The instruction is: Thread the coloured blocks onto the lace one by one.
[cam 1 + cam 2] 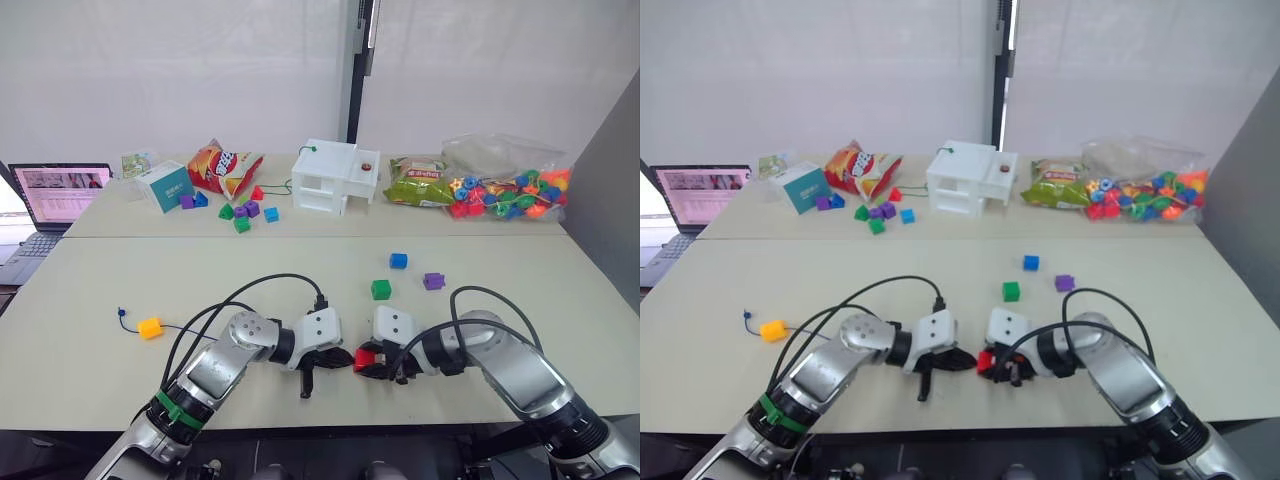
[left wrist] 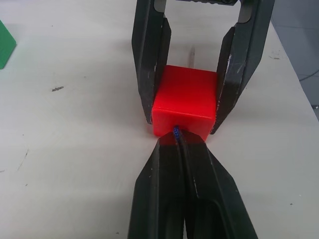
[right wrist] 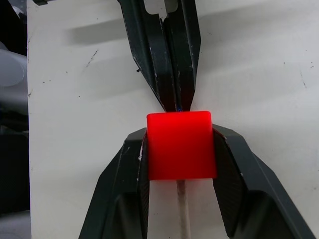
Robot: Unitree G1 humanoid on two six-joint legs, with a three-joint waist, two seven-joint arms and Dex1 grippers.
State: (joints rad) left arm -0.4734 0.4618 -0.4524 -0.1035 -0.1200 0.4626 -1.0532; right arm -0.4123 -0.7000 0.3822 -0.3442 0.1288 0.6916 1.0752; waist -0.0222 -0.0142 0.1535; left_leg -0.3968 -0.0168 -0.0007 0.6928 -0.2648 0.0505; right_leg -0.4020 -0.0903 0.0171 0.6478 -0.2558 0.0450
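Near the counter's front edge, right gripper point(image 3: 179, 149) fingers clamp the red block point(image 3: 180, 144); left gripper point(image 2: 178, 142) fingers pinch the lace point(image 2: 176, 131) at its hole.

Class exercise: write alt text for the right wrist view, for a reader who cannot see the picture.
The right gripper clamps a red block between its two black fingers just above a pale table. The left gripper, pinched shut on the blue lace, meets the block's far face, and the lace's pale stiff tip sticks out on the near side.
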